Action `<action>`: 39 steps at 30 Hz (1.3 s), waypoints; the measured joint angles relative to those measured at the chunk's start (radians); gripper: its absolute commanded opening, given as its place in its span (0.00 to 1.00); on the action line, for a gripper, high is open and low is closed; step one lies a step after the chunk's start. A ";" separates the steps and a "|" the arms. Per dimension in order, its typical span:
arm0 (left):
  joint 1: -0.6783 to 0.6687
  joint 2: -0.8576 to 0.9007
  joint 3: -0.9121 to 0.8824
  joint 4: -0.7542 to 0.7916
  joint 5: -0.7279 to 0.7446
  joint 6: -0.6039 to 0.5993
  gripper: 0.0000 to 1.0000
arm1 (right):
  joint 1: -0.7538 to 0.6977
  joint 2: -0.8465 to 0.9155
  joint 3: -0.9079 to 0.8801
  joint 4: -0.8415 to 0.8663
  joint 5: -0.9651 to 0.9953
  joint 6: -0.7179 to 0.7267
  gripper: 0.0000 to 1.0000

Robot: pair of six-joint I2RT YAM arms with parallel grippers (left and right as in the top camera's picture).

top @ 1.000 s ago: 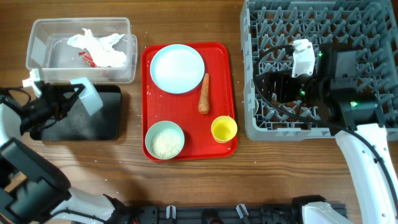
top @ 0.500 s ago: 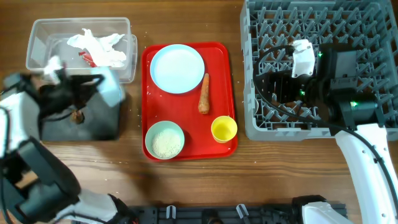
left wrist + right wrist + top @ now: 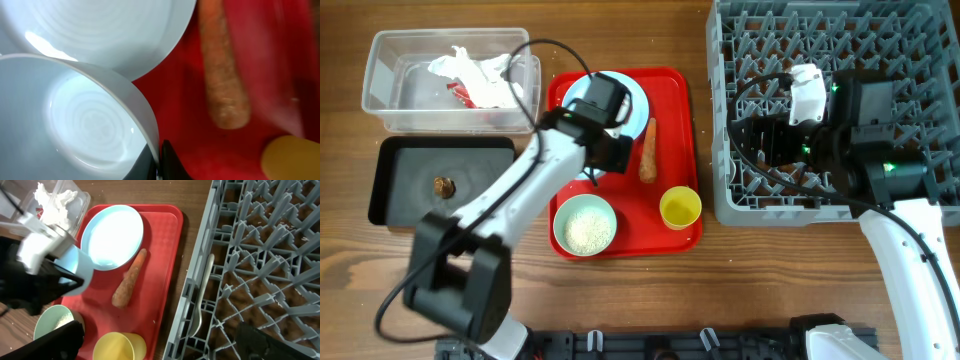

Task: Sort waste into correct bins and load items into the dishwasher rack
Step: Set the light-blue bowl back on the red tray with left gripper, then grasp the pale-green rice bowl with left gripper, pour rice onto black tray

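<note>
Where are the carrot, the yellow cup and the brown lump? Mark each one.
carrot (image 3: 648, 151), overhead view, mid-length of its body.
yellow cup (image 3: 680, 207), overhead view, centre of its inside.
brown lump (image 3: 443, 185), overhead view, its middle.

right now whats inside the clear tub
The clear tub holds crumpled white tissue and a red wrapper. The tissue lies over most of the wrapper, so only a bit of red shows. Anything else beneath the tissue cannot be seen.
</note>
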 measured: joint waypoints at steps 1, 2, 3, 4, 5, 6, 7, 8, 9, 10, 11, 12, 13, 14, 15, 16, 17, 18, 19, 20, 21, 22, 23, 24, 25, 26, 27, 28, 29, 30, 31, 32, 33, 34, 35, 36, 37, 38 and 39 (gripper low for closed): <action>-0.009 0.030 0.000 -0.010 -0.022 -0.007 0.04 | 0.000 0.000 0.000 -0.003 0.000 0.000 1.00; -0.011 0.043 0.000 -0.014 -0.033 -0.011 0.08 | 0.000 0.000 0.000 -0.004 0.000 0.000 1.00; -0.011 0.048 0.000 -0.021 -0.042 -0.015 0.22 | 0.000 0.000 0.000 -0.004 0.000 0.000 1.00; -0.011 0.048 0.000 -0.029 -0.052 -0.020 0.40 | 0.000 0.000 0.000 -0.004 0.000 0.000 1.00; -0.011 0.048 0.000 -0.032 -0.056 -0.026 0.47 | 0.000 0.000 0.000 -0.004 0.000 0.000 1.00; -0.011 0.048 0.000 -0.034 -0.059 -0.026 0.52 | 0.000 0.000 0.000 -0.004 0.000 0.000 1.00; -0.011 0.048 0.000 -0.035 -0.060 -0.030 0.54 | 0.000 0.000 0.000 -0.004 0.000 0.000 1.00; -0.011 0.048 0.000 -0.040 -0.060 -0.037 0.54 | 0.000 0.000 0.000 -0.004 0.000 0.000 1.00; -0.011 0.048 0.004 -0.065 -0.060 -0.043 0.54 | 0.000 0.000 0.000 -0.004 0.000 0.000 1.00; -0.011 0.048 0.015 -0.107 -0.060 -0.054 0.54 | 0.000 0.000 0.000 -0.005 0.000 0.000 1.00; -0.011 0.047 0.032 -0.149 -0.060 -0.069 0.54 | 0.000 0.000 0.000 -0.004 0.000 0.000 1.00; -0.011 0.039 0.090 -0.229 -0.059 -0.098 0.54 | 0.000 0.000 0.000 -0.004 0.000 0.000 1.00; -0.011 0.028 0.114 -0.248 -0.057 -0.112 0.52 | 0.000 0.000 0.000 -0.005 0.000 0.000 1.00; -0.011 0.013 0.143 -0.289 -0.047 -0.124 0.52 | 0.000 0.000 0.000 -0.005 0.000 0.000 1.00; -0.011 -0.004 0.156 -0.312 -0.036 -0.131 0.52 | 0.000 0.000 0.000 -0.005 0.000 0.000 1.00; -0.013 -0.058 0.176 -0.367 0.005 -0.149 0.52 | 0.000 0.000 0.000 -0.004 0.000 0.000 1.00; -0.017 -0.073 0.177 -0.396 0.017 -0.163 0.50 | 0.000 0.000 0.000 -0.005 0.000 0.000 1.00; -0.025 -0.076 0.170 -0.410 0.026 -0.182 0.50 | 0.000 0.000 0.000 -0.005 0.000 0.000 1.00; -0.045 -0.076 0.141 -0.403 0.033 -0.209 0.50 | 0.000 0.000 0.000 -0.004 0.000 0.000 1.00; -0.077 -0.076 0.097 -0.394 0.037 -0.240 0.50 | 0.000 0.000 0.000 -0.004 0.000 0.000 1.00; -0.114 -0.075 0.051 -0.383 0.042 -0.262 0.51 | 0.000 0.000 0.000 -0.004 0.000 0.000 1.00; -0.148 -0.075 0.020 -0.370 0.044 -0.279 0.52 | 0.000 0.000 0.000 -0.004 0.000 0.000 1.00; -0.191 -0.075 -0.018 -0.348 0.043 -0.306 0.53 | 0.000 0.000 0.000 -0.004 0.000 0.000 1.00; -0.222 -0.074 -0.043 -0.334 0.039 -0.330 0.53 | 0.000 0.000 0.000 -0.004 0.000 0.000 1.00; -0.254 -0.074 -0.078 -0.307 0.019 -0.369 0.52 | 0.000 0.000 0.000 -0.005 0.000 0.000 1.00; -0.265 -0.074 -0.100 -0.293 0.007 -0.389 0.52 | 0.000 0.000 0.000 -0.004 0.000 0.000 1.00; -0.267 -0.074 -0.121 -0.264 -0.005 -0.409 0.52 | 0.000 0.000 0.000 -0.004 0.000 0.000 1.00; -0.267 -0.074 -0.147 -0.228 -0.017 -0.422 0.52 | 0.000 0.000 0.000 -0.005 0.000 0.000 1.00; -0.267 -0.074 -0.174 -0.200 -0.029 -0.433 0.50 | 0.000 0.000 0.000 -0.005 0.000 0.000 1.00; -0.267 -0.074 -0.211 -0.161 -0.043 -0.439 0.41 | 0.000 0.000 0.000 -0.005 0.000 0.000 1.00; -0.267 -0.074 -0.233 -0.138 -0.051 -0.444 0.32 | 0.000 0.000 0.000 -0.005 0.000 0.000 1.00; -0.267 -0.074 -0.246 -0.122 -0.055 -0.452 0.14 | 0.000 0.000 0.000 -0.005 0.000 0.000 1.00; -0.267 -0.074 -0.263 -0.093 -0.064 -0.455 0.05 | 0.000 0.000 0.000 -0.005 0.000 0.000 1.00; -0.267 -0.074 -0.264 -0.090 -0.064 -0.458 0.04 | 0.000 0.000 0.000 -0.005 0.000 0.000 1.00; -0.267 -0.074 -0.264 -0.085 -0.068 -0.457 0.04 | 0.000 0.000 0.000 -0.005 0.000 0.000 1.00; -0.267 -0.074 -0.265 -0.083 -0.072 -0.462 0.04 | 0.000 0.000 0.000 -0.005 0.000 0.000 1.00; -0.267 -0.074 -0.265 -0.083 -0.077 -0.461 0.04 | 0.000 0.000 0.000 -0.005 0.000 0.000 1.00; -0.267 -0.074 -0.265 -0.084 -0.079 -0.461 0.04 | 0.000 0.000 0.000 -0.005 0.000 0.000 1.00; -0.267 -0.074 -0.262 -0.090 -0.078 -0.461 0.04 | 0.000 0.000 0.000 -0.005 0.000 0.000 1.00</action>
